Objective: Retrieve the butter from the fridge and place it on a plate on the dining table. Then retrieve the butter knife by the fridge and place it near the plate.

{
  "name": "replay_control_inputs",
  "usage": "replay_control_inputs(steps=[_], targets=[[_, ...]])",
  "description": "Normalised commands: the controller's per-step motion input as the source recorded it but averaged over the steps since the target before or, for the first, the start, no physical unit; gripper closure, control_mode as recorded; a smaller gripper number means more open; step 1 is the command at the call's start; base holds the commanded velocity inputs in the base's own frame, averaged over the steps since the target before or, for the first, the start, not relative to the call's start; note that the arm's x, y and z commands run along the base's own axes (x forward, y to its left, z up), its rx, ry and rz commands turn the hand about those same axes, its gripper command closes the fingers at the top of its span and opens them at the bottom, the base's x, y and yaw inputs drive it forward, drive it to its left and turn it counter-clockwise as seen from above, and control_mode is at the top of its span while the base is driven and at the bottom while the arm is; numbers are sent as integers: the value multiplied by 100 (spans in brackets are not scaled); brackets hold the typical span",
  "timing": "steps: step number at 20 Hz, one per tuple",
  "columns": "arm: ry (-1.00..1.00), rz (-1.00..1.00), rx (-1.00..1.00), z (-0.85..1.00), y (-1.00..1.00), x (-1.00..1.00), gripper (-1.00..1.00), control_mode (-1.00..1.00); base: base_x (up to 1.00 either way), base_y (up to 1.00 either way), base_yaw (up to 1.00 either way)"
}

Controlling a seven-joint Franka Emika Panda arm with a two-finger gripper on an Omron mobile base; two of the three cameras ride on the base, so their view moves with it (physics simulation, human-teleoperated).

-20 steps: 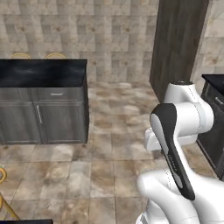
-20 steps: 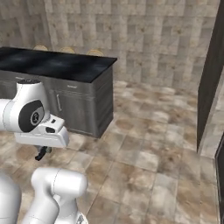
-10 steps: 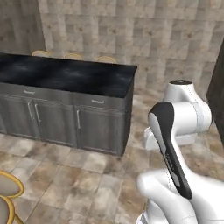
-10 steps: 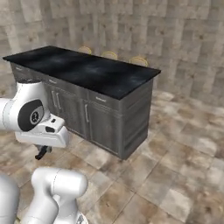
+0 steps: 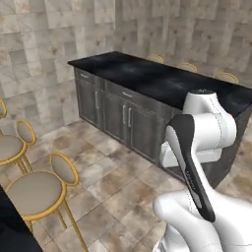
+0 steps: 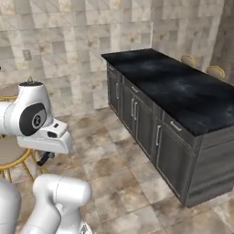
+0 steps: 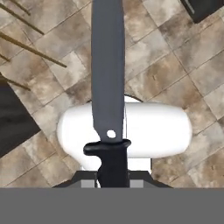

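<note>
Hand (image 7: 113, 181) clamped on butter knife (image 7: 107, 87) handle, blade's long axis running straight out from the fingers; dining table surface (image 6: 178, 87) lies to the left of the hand; plate unseen

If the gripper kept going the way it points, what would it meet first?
Most likely the robot's own white body, then the tiled floor. The gripper, shut on the knife, points downward; depth is unclear.
</note>
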Motion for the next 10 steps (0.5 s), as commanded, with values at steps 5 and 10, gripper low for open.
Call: replay_control_inputs(steps=[5,10], targets=[[0,0,0,0,0,0,100,100,8,-20,98],[0,0,0,0,0,0,100,100,0,-29,98]])
